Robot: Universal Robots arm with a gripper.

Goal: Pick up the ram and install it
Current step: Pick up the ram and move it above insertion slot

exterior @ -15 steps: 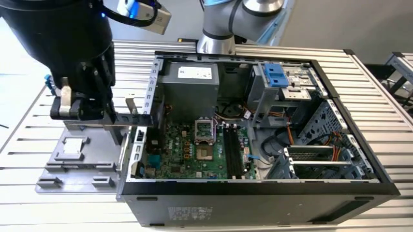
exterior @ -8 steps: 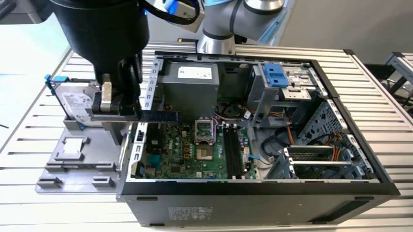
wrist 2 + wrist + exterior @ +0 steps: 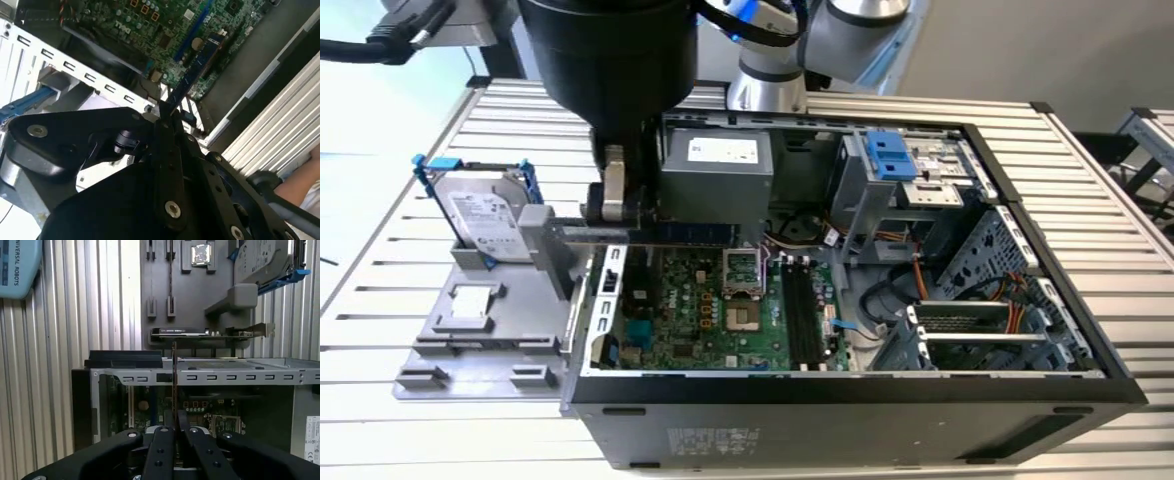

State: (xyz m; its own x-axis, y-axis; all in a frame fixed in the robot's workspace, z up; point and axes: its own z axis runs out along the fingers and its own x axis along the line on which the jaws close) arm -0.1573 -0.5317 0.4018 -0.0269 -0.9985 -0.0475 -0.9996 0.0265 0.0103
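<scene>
Slatted metal surface (image 3: 380,300) carries everything, with pale floor (image 3: 374,110) beyond it at the exterior view's left. On that side sits a grey fixture tray (image 3: 520,330): hard drive (image 3: 487,215) upright, small square chip (image 3: 474,298) lying flat. Next, the hand (image 3: 624,212) is clamped on the ram (image 3: 694,232). The ram is held level and edge-up above the open computer case (image 3: 854,420), over the motherboard's (image 3: 680,310) left part. It is not seated in the black slots (image 3: 798,305) further right.

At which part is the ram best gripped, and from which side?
At one end, pinching its two flat faces, coming in from above: the ram is a thin flat stick, so the faces give grip. The end effector holds it so.
</scene>
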